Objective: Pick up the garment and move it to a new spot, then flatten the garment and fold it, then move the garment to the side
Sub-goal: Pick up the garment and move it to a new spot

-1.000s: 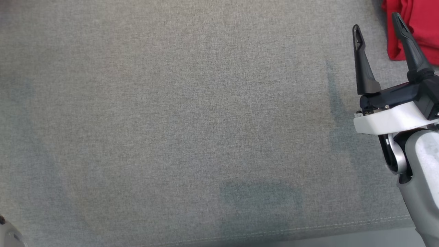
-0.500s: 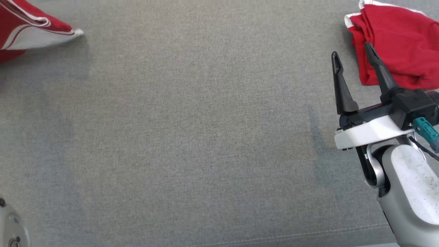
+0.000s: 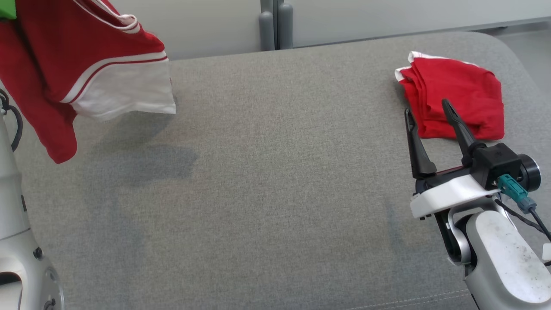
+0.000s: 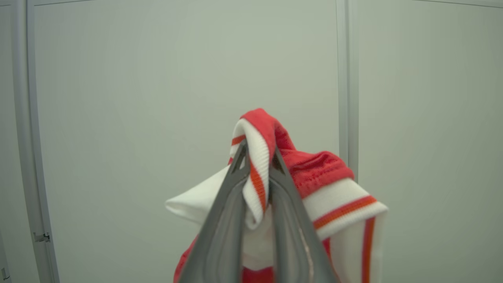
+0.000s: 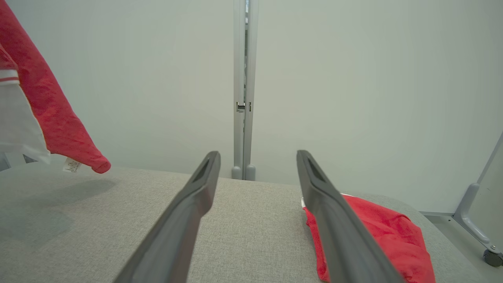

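The left gripper (image 4: 258,151) pinches the red-and-white garment (image 3: 82,64) by its striped hem, dangling it above the far left of the grey cushion (image 3: 275,181). The right gripper (image 3: 426,106), fingers spread and empty, hovers beside 1 folded red garment (image 3: 456,90) at far right.

No writing can be read anywhere. The one printed thing is a small white care tag (image 5: 72,165) at the lower tip of the hanging red and white garment (image 5: 55,118), seen in the right wrist view. It carries a few rows of dark print, too small and blurred to make out as letters or numbers
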You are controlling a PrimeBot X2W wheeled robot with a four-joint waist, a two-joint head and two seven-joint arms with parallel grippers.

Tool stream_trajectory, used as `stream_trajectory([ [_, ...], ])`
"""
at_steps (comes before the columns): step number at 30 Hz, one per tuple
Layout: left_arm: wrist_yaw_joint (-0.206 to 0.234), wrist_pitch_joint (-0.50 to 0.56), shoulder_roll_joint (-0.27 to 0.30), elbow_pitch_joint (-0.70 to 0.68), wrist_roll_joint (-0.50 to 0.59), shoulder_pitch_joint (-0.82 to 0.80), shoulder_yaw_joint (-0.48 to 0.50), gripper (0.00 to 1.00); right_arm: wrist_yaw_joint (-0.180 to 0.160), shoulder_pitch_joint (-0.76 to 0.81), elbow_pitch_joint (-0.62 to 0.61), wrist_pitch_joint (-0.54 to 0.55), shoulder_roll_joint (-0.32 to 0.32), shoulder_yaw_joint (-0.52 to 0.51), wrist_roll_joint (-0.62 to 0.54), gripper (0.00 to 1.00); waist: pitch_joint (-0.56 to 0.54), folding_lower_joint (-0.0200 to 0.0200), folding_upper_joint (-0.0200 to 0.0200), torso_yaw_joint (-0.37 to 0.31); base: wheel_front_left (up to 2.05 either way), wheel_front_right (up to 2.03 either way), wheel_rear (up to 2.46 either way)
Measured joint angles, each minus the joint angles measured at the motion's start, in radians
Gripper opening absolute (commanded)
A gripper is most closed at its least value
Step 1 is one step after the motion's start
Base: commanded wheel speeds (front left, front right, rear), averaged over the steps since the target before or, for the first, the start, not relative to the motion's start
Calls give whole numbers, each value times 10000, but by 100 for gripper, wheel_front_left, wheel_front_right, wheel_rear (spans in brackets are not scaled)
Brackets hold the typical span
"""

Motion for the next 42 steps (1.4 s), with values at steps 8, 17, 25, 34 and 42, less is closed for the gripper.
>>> stream_trajectory([
  [8, -54, 297, 150, -840, -184, 541, -144, 0, -10, 540, -10, -2, 42, -69, 205, 100, -948, 0, 0, -250, 0, 0, 0],
  [17, -54, 899, -408, -1103, -403, 2009, -744, 0, -12, 730, -134, -4, 100, -46, 259, 100, -988, 0, 0, -482, 0, 0, 0],
  [25, -56, 986, -1618, -729, -1011, 3636, -1726, 0, 4, 706, -322, -12, 224, 188, 259, 100, -702, 0, 0, -824, 0, 0, 0],
  [34, 111, 616, -1423, 142, -1241, 4023, -2566, 0, 65, 574, -414, -12, 322, 387, 240, 100, -251, 0, 0, -1696, 0, 0, 0],
  [42, 305, -10, -1365, 803, -1250, 4127, -4107, 0, 176, 392, -382, -12, 529, 667, 240, 100, 232, 0, 0, -2719, 0, 0, 0],
])
